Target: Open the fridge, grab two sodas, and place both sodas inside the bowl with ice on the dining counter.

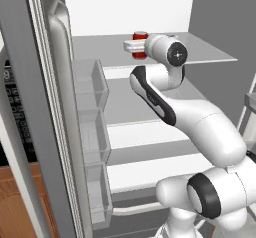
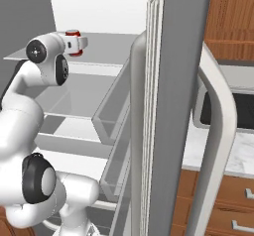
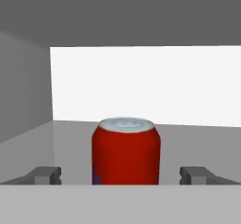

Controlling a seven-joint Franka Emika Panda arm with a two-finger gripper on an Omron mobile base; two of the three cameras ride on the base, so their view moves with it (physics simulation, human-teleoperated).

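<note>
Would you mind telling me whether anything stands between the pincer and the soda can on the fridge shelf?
Nothing visible does. In the hand view the soda can stands upright on the fridge shelf, centred ahead of the open pincer, one fingertip on each side, with only bare shelf around it.
</note>
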